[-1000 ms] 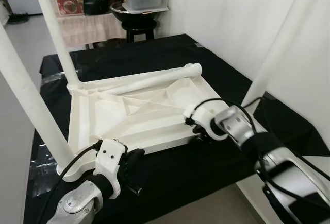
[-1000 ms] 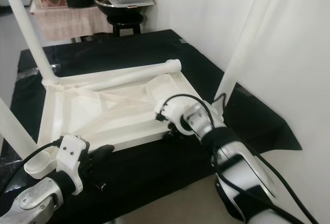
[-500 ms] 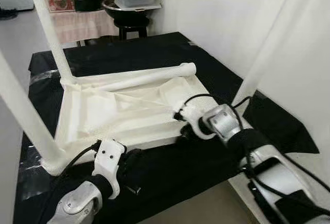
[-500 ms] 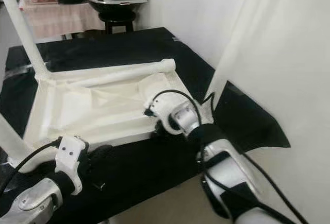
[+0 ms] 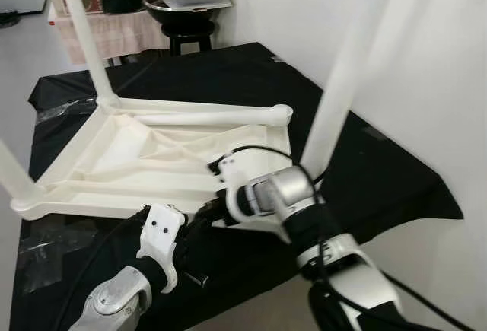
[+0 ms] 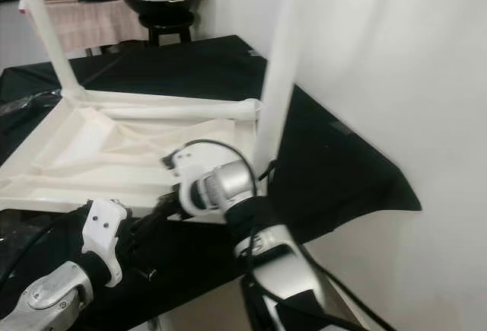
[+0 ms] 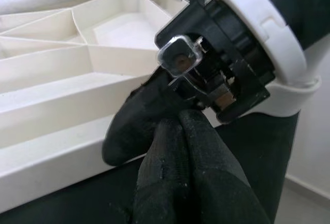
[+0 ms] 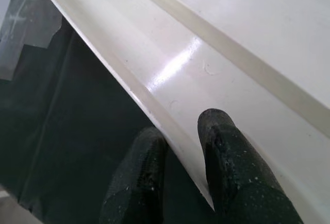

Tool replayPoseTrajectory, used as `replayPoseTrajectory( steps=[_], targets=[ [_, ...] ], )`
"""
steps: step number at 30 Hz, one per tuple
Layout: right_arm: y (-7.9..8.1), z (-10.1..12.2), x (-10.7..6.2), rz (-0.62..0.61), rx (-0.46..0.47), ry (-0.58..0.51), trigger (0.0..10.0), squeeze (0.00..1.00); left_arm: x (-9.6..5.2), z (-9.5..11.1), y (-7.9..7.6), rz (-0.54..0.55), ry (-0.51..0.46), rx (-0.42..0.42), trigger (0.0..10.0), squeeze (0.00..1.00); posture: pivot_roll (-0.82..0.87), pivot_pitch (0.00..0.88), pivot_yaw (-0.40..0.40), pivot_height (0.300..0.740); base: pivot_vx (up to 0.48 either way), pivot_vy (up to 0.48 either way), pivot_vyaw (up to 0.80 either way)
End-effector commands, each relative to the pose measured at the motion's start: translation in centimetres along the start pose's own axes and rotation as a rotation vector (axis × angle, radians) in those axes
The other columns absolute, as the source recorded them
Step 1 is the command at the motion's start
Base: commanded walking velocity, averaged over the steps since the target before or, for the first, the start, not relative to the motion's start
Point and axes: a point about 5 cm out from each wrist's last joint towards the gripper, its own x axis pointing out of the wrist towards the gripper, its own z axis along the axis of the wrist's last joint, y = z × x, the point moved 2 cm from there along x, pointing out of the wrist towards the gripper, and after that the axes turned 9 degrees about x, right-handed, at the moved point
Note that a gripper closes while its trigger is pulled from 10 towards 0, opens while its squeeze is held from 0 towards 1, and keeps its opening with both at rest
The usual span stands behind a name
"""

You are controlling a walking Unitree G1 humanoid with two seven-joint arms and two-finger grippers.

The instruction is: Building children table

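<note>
We pinch the near rim of the upturned table [image 5: 144,165], mid-frame, with our right gripper [image 8: 178,170]; our left gripper [image 7: 175,131] is pressed closed beside it. The thin rim could slip and the table skid off the cloth [image 5: 380,179].

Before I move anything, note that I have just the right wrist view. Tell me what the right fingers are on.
Observer: The right gripper straddles the near edge of the upturned white table top, which lies on a black cloth.
Operator: Report the left gripper.
Observer: The left gripper is at that same edge, close against the right gripper, with its fingers pressed together.
Operator: Give me the legs.
Observer: Three legs stand upright: far left leg, near left leg and near right leg. The fourth leg lies flat along the far edge.
</note>
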Motion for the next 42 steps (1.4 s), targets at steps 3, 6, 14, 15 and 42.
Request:
replayPoseTrajectory(
  steps=[3,6,14,15,42],
  targets=[
    [3.4,0.3,0.9,0.041,-0.030,-0.062,0.0,0.00,0.0,0.0,-0.2,-0.004,0.014,0.024,10.0,0.00,0.05,0.081,-0.072,0.740,0.000,0.000,0.00],
    [3.2,1.0,0.6,0.021,-0.102,-0.173,10.0,0.00,0.0,-0.1,-0.2,-0.002,0.013,0.026,10.0,0.00,0.04,0.080,-0.074,0.740,0.000,0.000,0.00],
    [3.6,2.8,-2.4,0.187,-0.219,-0.391,10.0,1.00,0.3,-0.1,0.6,0.053,0.013,0.070,10.0,0.00,0.03,0.073,-0.060,0.740,0.000,0.000,0.00],
    [3.6,2.8,-2.4,0.187,-0.219,-0.391,10.0,1.00,0.3,-0.1,0.6,0.053,0.013,0.070,10.0,0.00,0.03,0.073,-0.060,0.740,0.000,0.000,0.00],
    [-1.8,-2.8,-8.4,0.274,-0.368,-0.483,10.0,0.00,-1.4,-2.5,5.1,0.394,0.144,0.063,10.0,0.00,0.02,0.076,-0.031,0.740,0.000,0.000,0.00]
  ],
)
